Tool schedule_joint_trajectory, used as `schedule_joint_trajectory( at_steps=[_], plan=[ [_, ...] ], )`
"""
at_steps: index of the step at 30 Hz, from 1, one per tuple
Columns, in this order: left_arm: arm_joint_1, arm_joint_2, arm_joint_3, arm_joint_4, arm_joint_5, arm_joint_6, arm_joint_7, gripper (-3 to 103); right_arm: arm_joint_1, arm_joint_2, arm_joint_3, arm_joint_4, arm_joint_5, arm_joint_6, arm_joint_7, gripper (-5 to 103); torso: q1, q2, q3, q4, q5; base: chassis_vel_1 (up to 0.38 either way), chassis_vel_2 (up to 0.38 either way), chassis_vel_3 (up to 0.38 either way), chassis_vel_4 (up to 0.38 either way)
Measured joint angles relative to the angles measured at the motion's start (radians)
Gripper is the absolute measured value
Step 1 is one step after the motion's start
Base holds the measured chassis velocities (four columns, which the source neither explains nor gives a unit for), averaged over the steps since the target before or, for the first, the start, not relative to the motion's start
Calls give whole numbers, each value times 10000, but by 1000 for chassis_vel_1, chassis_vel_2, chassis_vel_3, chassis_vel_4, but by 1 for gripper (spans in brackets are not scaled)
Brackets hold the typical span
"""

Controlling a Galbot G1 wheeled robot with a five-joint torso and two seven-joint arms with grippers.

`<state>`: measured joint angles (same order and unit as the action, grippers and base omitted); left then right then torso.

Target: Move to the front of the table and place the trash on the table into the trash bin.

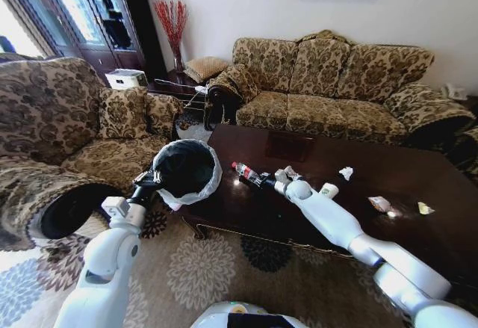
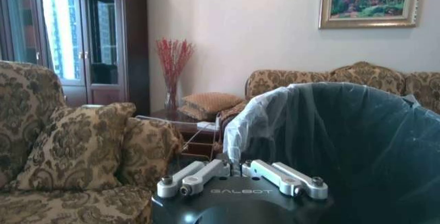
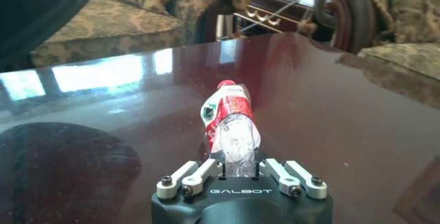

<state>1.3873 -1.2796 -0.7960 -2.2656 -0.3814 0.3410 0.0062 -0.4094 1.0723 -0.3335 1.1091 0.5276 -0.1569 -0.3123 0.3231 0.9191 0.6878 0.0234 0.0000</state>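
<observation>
My right gripper (image 1: 269, 183) reaches over the dark-brown table (image 1: 314, 156) and is shut on a clear plastic bottle with a red label (image 1: 246, 173). In the right wrist view the bottle (image 3: 230, 116) sticks out from between the gripper (image 3: 236, 163) fingers, just above the glossy table (image 3: 330, 95). The left gripper (image 1: 146, 184) holds the black trash bin (image 1: 183, 169) by its rim beside the table's left end. The bin (image 2: 343, 147) and its whitish bag stand right in front of that gripper (image 2: 237, 166). More trash lies on the table: a paper cup (image 1: 328, 190), crumpled paper (image 1: 346, 172) and wrappers (image 1: 379, 203).
A patterned armchair (image 1: 67, 134) stands left of the bin. A long sofa (image 1: 336, 89) runs behind the table. A small dark side table (image 1: 175, 89) sits in the far corner. Patterned carpet (image 1: 202, 268) lies in front of the table.
</observation>
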Motion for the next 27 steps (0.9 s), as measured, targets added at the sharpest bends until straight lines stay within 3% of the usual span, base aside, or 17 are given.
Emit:
schedule_joint_trajectory(
  at_steps=[8, 14, 19, 23, 27],
  plan=[
    [-2, -21, 110, 38, -8, -6, 29, 3, -703, -218, 991, 1673, 305, -152, 1143, 18, 1, 0, 2, 0, 1, 0, 0, 0, 0],
    [-46, 187, 161, 44, -68, 119, 46, 3, -1297, -977, 2030, 4269, 945, -465, 1954, 18, 1, 0, 1, -1, 1, 0, 0, 0, 0],
    [-318, 845, 298, 286, -820, 640, -35, 3, -1457, -1808, 3158, 6993, 1886, -865, 2585, 18, 0, 0, 0, -6, -3, 0, 0, 0, 0],
    [-569, 1251, 338, 499, -1189, 960, -90, 3, -973, -2066, 3222, 8044, 2423, -1053, 2765, 18, 0, 0, 0, -4, 0, 0, 0, 0, 0],
    [-1114, 2074, 563, 807, -1841, 1533, -140, 3, 847, -2156, 1993, 9174, 3583, -1593, 3413, 18, 1, 0, 0, 2, -4, 0, 0, 0, 0]
  ],
)
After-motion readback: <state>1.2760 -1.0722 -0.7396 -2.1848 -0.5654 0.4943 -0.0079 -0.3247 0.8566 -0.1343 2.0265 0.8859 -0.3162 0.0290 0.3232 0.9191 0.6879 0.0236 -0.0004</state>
